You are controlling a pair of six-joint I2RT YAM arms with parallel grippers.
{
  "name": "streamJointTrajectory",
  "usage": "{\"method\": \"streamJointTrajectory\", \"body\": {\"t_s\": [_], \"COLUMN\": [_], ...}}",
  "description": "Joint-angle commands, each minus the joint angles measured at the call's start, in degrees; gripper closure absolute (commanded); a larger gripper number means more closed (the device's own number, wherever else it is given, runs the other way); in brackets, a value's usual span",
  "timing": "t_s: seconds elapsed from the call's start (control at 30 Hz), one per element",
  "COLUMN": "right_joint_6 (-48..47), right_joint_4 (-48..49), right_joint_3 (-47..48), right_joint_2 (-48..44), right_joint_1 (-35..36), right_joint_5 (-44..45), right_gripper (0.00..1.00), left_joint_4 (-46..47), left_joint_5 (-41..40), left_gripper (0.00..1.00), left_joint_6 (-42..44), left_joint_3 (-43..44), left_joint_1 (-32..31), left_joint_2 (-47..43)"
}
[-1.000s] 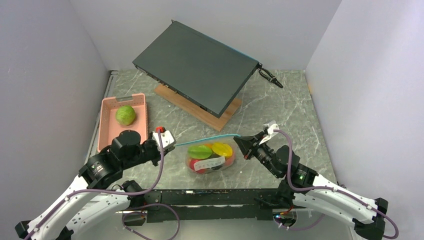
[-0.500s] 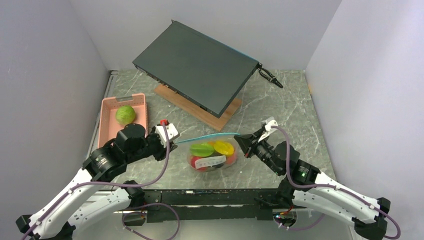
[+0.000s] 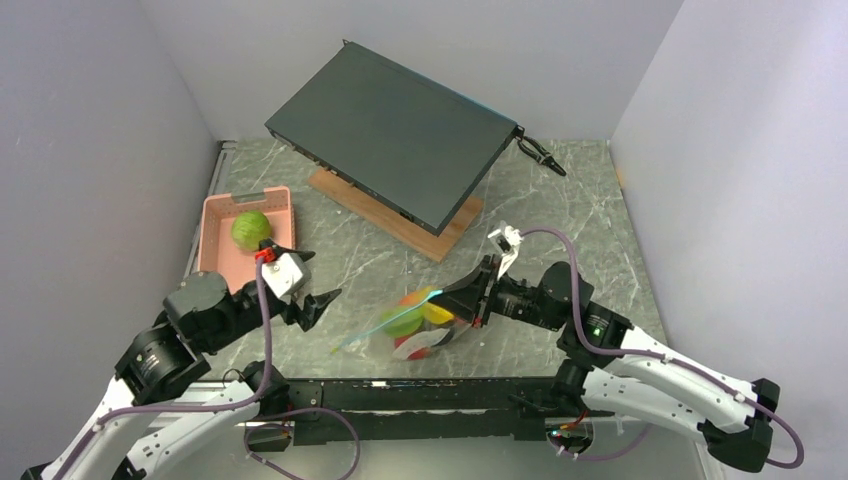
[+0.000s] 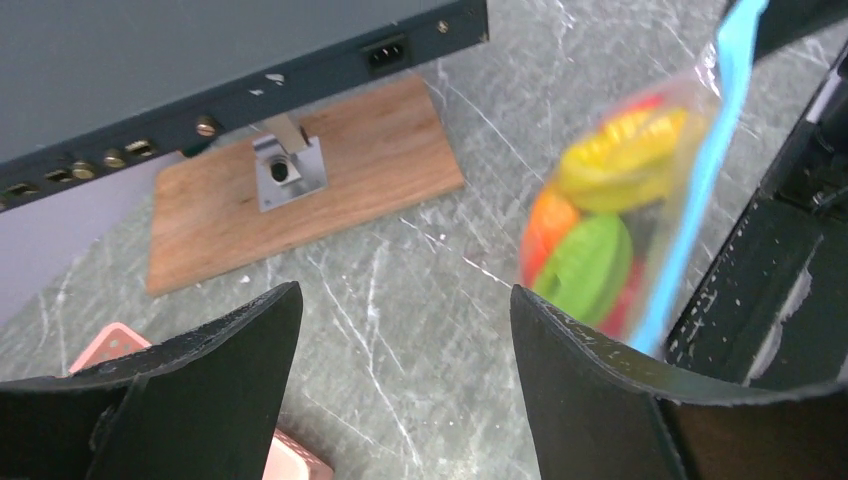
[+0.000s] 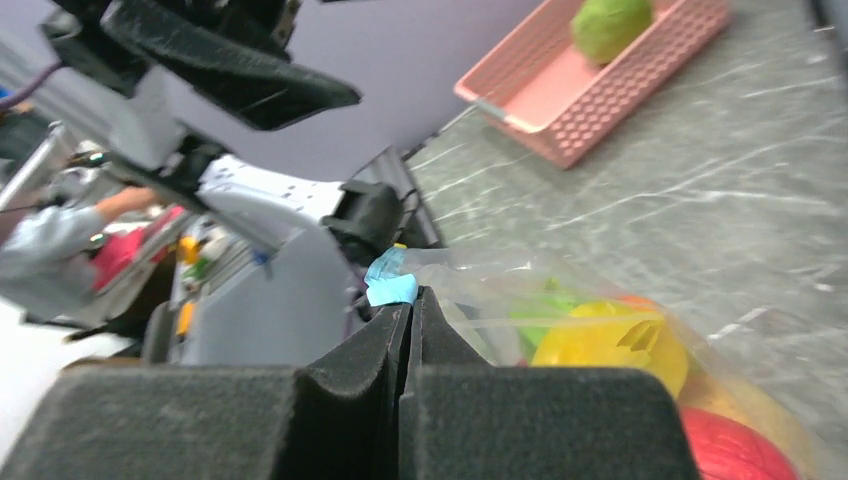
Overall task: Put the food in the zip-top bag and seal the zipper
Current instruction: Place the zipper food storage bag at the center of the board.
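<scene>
Marble table (image 3: 560, 200) | left gripper (image 3: 318, 276) apart | right gripper (image 5: 410, 300) clamped on zipper (image 4: 700, 190) | bag label (image 3: 408, 345) unreadable

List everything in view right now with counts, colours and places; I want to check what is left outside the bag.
zip-top bag: one, clear, front middle of the table, mouth end raised
zipper: one, teal, along the bag's mouth
food in bag: several, yellow, green, orange, red; exact count hidden
food outside bag: one, green, in the basket
basket: one, pink, left side of the table
flat box: one, dark, propped on the board at the back
board: one, brown wood, under the box
small tool: one, black, back right by the box's corner
table: one, grey marbled
left gripper: open, empty, between basket and bag
right gripper: shut on the bag's mouth edge
</scene>
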Motion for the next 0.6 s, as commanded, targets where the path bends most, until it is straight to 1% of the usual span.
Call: {"method": "streamJointTrajectory", "body": {"t_s": [0.0, 0.07, 0.1, 0.13, 0.17, 0.2, 0.23, 0.3, 0.37, 0.43, 0.5, 0.57], "right_joint_6": [7.5, 7.3, 7.2, 7.7, 9.1, 11.3, 14.8, 20.1, 24.5, 26.4, 26.5, 25.6], "right_joint_4": [11.0, 7.7, 4.4, 0.3, -5.4, -8.4, -13.4, -19.1, -22.4, -22.0, -21.0, -19.1], "right_joint_3": [5.0, 7.8, 9.2, 10.3, 10.9, 11.2, 10.9, 9.4, 7.3, 4.0, 0.7, -2.4], "right_joint_2": [1.8, 3.2, 3.7, 3.9, 4.0, 4.1, 4.1, 4.5, 5.8, 7.8, 10.4, 12.6], "right_joint_1": [0.0, 0.0, 0.0, 0.0, -0.2, -0.4, -1.0, -3.4, -7.4, -12.2, -17.9, -21.1], "right_joint_5": [-12.4, -11.3, -8.4, -3.8, 4.6, 9.1, 16.2, 22.7, 23.3, 20.3, 17.3, 17.1], "right_gripper": [1.00, 1.00, 1.00, 1.00, 1.00, 1.00, 1.00, 1.00, 1.00, 1.00, 1.00, 1.00], "left_joint_4": [3.4, 3.1, 3.1, 3.2, 3.3, 3.5, 3.6, 3.7, 3.8, 3.5, 3.3, 2.8], "left_joint_5": [-5.4, -6.8, -7.3, -7.9, -8.2, -8.4, -8.6, -8.6, -8.1, -7.3, -7.1, -7.0], "left_gripper": [0.19, 0.19, 0.19, 0.19, 0.19, 0.19, 0.19, 0.19, 0.19, 0.19, 0.19, 0.19], "left_joint_6": [-0.3, -0.1, -0.1, -0.2, -0.3, -0.3, -0.4, -0.7, -1.0, -1.2, -1.4, -1.6], "left_joint_3": [1.0, 1.0, 1.0, 1.0, 1.0, 1.0, 1.0, 1.1, 1.1, 1.1, 1.2, 1.6], "left_joint_1": [0.2, 0.2, 0.2, 0.2, 0.2, 0.1, 0.2, 0.2, 0.2, 0.1, 0.2, 0.2], "left_joint_2": [-1.6, -1.7, -1.7, -1.7, -1.7, -1.7, -1.8, -1.9, -1.8, -1.8, -1.7, -1.7]}}
